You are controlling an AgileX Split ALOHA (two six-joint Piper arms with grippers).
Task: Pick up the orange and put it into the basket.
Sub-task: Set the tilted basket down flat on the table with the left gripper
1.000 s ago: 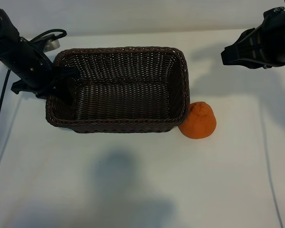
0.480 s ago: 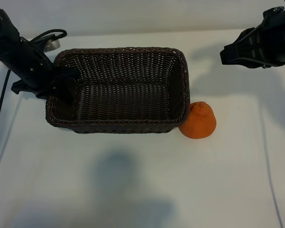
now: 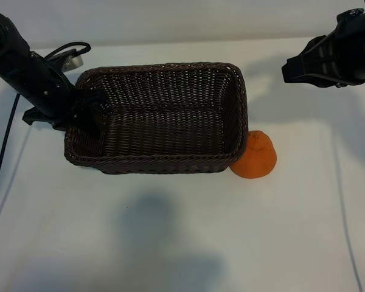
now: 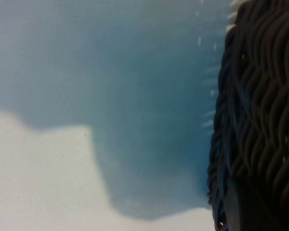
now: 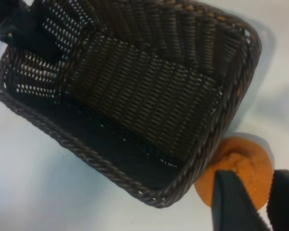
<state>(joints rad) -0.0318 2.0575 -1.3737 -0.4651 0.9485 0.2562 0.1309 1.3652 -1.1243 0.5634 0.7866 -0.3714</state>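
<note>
Two arms flank the table [image 3: 170, 243]; the left gripper [image 3: 85, 112] is clamped on the left wall of the basket [image 3: 164, 164], one finger inside; the orange [image 3: 255, 157] sits on the table touching the basket's lower right corner; the right gripper [image 3: 292, 70] hangs high at the far right, jaws parted and grasping nothing, well apart from the orange.
</note>
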